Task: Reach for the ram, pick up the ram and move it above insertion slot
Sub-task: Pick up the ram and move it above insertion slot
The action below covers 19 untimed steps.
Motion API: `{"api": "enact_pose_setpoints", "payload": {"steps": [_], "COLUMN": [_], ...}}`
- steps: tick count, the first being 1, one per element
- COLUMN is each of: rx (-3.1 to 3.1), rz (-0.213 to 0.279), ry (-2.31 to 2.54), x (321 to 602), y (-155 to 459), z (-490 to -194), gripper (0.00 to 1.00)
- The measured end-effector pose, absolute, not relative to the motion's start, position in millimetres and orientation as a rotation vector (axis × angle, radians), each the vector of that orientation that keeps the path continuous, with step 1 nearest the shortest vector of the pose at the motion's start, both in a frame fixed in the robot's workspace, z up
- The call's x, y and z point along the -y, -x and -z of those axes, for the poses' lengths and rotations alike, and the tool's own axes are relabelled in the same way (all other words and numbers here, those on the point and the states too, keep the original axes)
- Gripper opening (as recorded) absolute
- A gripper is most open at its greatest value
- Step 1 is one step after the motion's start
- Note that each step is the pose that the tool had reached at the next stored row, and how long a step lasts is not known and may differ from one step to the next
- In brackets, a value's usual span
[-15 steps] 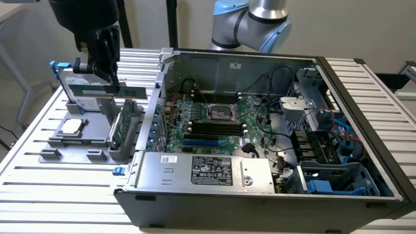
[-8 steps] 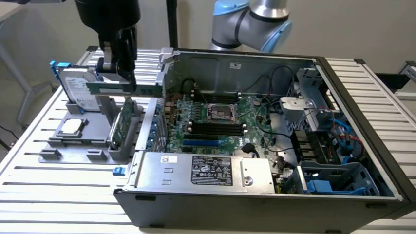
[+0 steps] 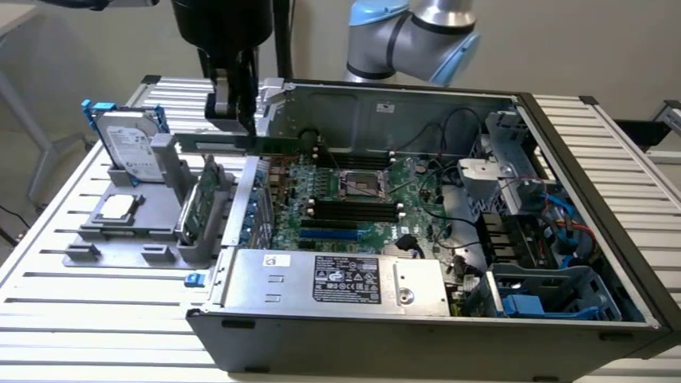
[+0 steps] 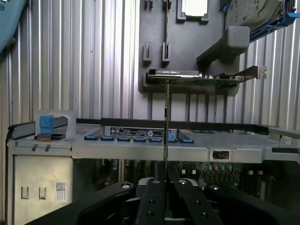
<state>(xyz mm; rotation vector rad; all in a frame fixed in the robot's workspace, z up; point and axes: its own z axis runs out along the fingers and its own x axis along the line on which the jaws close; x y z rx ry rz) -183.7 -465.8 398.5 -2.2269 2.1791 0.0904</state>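
Already the gripper [image 3: 232, 112] is clamped on the ram [image 3: 236, 144] and holds it aloft over the case's [image 3: 426, 335] left edge, short of the memory slots [image 3: 352, 209], so carrying across remains.

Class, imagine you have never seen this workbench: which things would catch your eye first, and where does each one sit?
First, the open computer case with its motherboard exposed, filling the middle of the exterior view. Next, the black gripper, shut on the ram, a thin green stick held in the air over the case's edge on the exterior view's left. Beside it, a silver hard drive in a blue frame stands upright in a grey holder.
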Motion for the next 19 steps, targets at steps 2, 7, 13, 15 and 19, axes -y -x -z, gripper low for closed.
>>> {"api": "enact_pose_setpoints", "payload": {"steps": [2,7,13,15,19], "rx": [-2.176,-2.172,-2.172,-2.171,-2.171], "rz": [-0.095,-0.104,-0.107,-0.107,-0.107], "ry": [2.224,2.22,2.219,2.22,2.219], "x": [465.3,463.9,460.3,458.4,449.9], "y": [174.6,151.9,124.6,115.6,102.0], "z": [-398.5,-398.4,-397.4,-396.7,-394.4], "gripper": [0.13,0.13,0.13,0.13,0.13]}}
